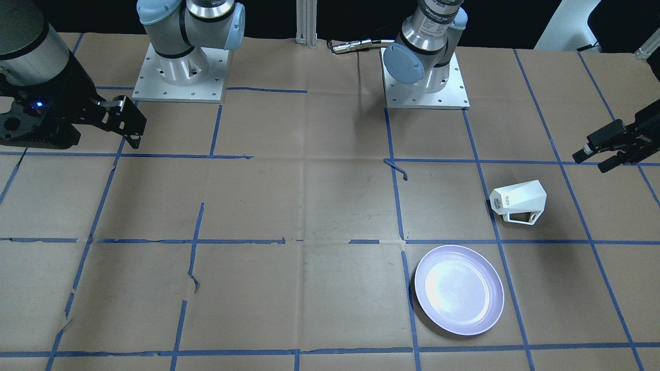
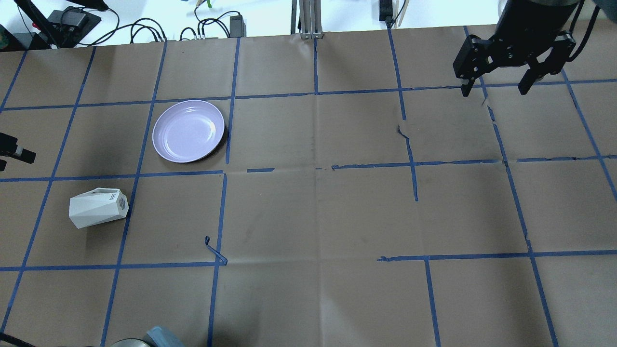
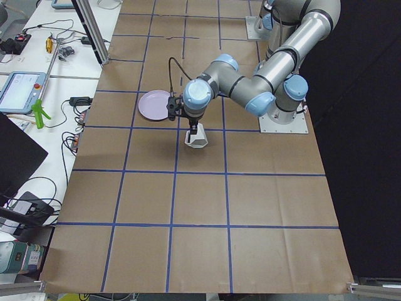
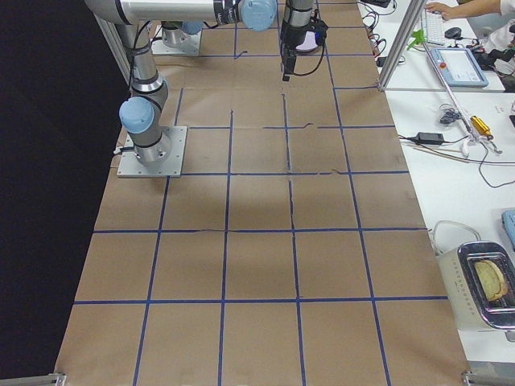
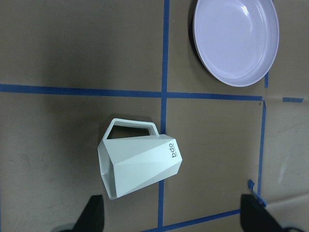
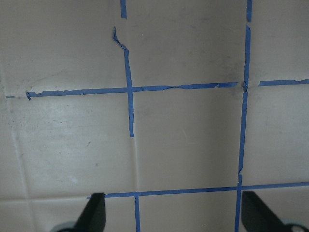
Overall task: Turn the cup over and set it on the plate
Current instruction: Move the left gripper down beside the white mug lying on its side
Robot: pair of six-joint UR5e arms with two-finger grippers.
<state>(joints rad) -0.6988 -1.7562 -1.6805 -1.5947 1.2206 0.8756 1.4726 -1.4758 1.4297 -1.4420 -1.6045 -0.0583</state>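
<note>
Cup (image 5: 140, 162): dark lettering "bdo" on side facet. Arm collar (image 1: 434, 19) print too blurred to read.

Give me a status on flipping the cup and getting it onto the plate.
Done: nothing visible yet. The cup lies on its side on the table, apart from the plate, which is empty. In hand: the left claw hangs open over the cup, not touching; the right claw is open, far off. Remaining: grasp, turn upright, set on the plate.

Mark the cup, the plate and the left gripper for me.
cup (image 5: 140, 164): left wrist view, faceted side.
plate (image 5: 236, 41): left wrist view, bare centre.
left gripper (image 1: 592, 161): front-facing view, midway between its fingers.
</note>
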